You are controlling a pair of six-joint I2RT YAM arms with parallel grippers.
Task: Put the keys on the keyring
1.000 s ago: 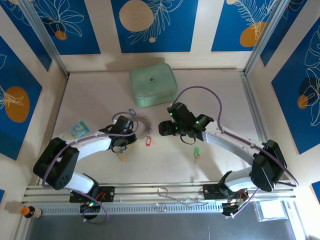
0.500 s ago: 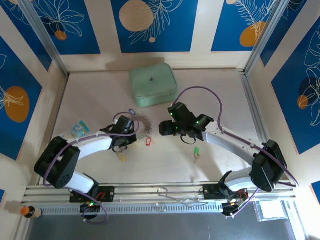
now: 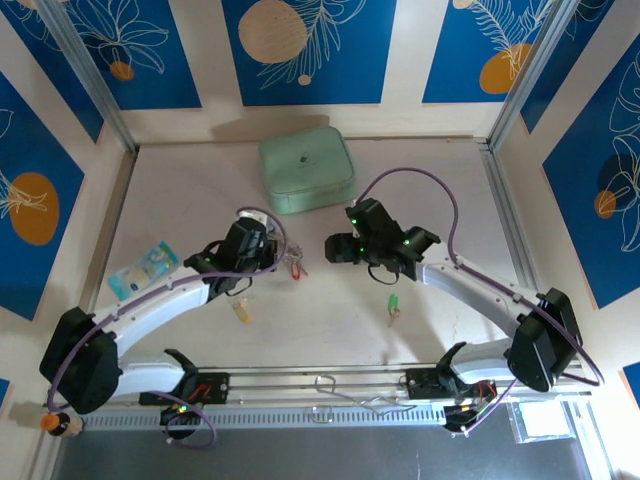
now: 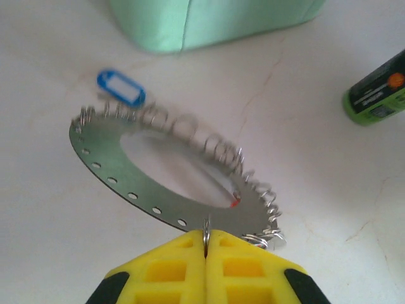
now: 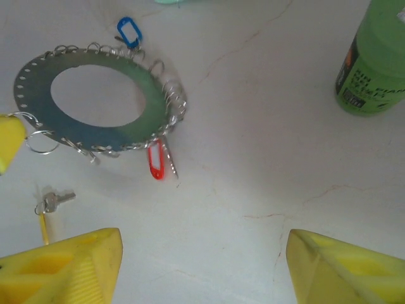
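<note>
— Which arm has the keyring (image 4: 114, 171)?

— The left one. The left end effector (image 4: 205, 239) has its yellow fingers (image 4: 171, 266) pressed flat together, clenched on one little wire loop (image 4: 206, 227) at the ring's rim. The ring is a flat silvery band with a big hollow middle, punched holes round the edge and small loops along part of it.

— Is it lying flat?

— It looks tipped to me, with the pinched edge up off the tabletop (image 3: 200, 180). I can't tell how much of it touches.

— And the other arm?

— The right end effector (image 5: 204, 247) hangs near the ring on its right side. It's released, fingers spread wide with nothing between them.

— Where are the keys?

— The blue key (image 5: 128, 30) sits just beyond the ring's far edge, on the side of the mint-green case (image 3: 306, 172). The red key (image 5: 155, 161) is right against the rim nearest the right arm, touching the loops. Whether it's hooked on, I can't tell. The yellow key (image 3: 241, 312) lies on the tabletop nearer the arm bases, apart from the ring. The green key (image 3: 394, 305) lies well apart from it, close by the right arm.

— And that green cylinder (image 5: 373, 60)?

— It's standing upright on the tabletop, well apart from the ring.
</note>
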